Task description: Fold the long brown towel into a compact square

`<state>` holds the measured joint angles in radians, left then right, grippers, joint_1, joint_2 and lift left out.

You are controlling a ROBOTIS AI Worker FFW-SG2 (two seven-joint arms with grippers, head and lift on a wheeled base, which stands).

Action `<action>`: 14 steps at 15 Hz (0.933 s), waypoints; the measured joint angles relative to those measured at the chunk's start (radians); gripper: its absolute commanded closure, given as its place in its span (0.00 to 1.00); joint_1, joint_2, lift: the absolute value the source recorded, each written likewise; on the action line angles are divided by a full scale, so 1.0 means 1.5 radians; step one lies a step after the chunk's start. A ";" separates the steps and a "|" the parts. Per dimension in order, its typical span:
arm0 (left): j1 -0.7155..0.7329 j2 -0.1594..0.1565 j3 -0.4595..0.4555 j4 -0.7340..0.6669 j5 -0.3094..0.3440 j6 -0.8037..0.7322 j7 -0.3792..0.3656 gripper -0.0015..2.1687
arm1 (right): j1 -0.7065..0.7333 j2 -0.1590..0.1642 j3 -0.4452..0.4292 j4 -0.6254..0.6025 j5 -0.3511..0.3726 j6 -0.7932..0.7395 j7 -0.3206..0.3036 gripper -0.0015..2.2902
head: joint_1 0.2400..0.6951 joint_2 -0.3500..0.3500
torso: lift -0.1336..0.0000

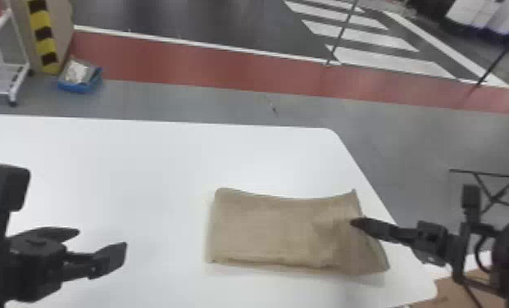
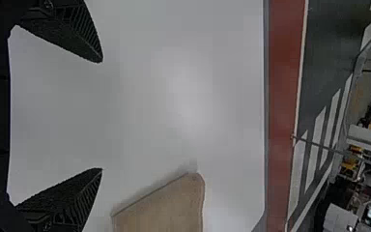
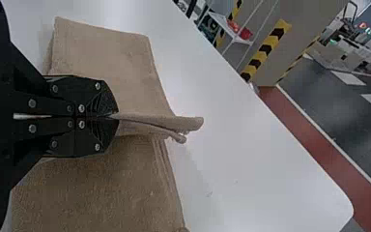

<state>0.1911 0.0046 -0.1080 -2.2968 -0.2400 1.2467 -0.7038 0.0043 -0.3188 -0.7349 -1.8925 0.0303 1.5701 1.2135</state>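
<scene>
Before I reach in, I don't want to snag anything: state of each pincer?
Left pincer: open, holding nothing.
Right pincer: closed on a fold of the brown towel.

In the head view, the left edge cuts off your table (image 1: 142, 164), and what fills the blue tray (image 1: 79, 87), upper left, is too blurred to tell. At right, your right gripper (image 1: 355, 222) hides some towel (image 1: 261, 229); the left wrist view's bottom edge crops it too.

Diffuse light, soft shadow beside towel (image 1: 265, 229), pale tabletop (image 1: 142, 172) glare
</scene>
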 measured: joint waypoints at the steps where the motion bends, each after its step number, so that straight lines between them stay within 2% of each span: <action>1: 0.022 0.000 -0.007 0.000 0.016 -0.032 0.008 0.04 | -0.007 0.004 0.003 -0.003 0.000 0.000 0.000 0.65 | 1.00 0.00 | 0.07; 4: 0.069 0.000 -0.049 0.026 0.048 -0.151 0.058 0.04 | -0.022 0.005 -0.009 -0.002 -0.019 0.000 0.000 0.65 | 1.00 0.00 | 0.07; 7: 0.067 0.000 -0.074 0.054 0.052 -0.195 0.068 0.04 | -0.011 0.000 -0.024 -0.013 -0.027 0.000 0.000 0.65 | 1.00 0.00 | 0.07; 8: 0.065 0.000 -0.076 0.055 0.051 -0.197 0.067 0.04 | -0.003 -0.005 -0.031 -0.014 -0.024 0.000 0.000 0.58 | 1.00 0.00 | 0.07; 10: 0.062 0.000 -0.077 0.055 0.047 -0.197 0.066 0.04 | 0.019 -0.017 -0.039 -0.005 -0.008 0.000 -0.001 0.02 | 1.00 0.00 | 0.07; 11: 0.061 0.000 -0.076 0.055 0.045 -0.197 0.065 0.04 | 0.034 -0.020 -0.038 0.004 0.008 0.000 -0.001 0.00 | 1.00 0.00 | 0.07; 14: 0.059 0.000 -0.075 0.056 0.034 -0.193 0.063 0.04 | 0.061 -0.032 -0.046 0.022 0.039 0.000 0.002 0.02 | 1.00 0.00 | 0.07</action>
<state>0.2793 0.0046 -0.2210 -2.2132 -0.1884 0.9574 -0.6097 0.0958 -0.3665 -0.8032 -1.8594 0.0889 1.5701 1.2171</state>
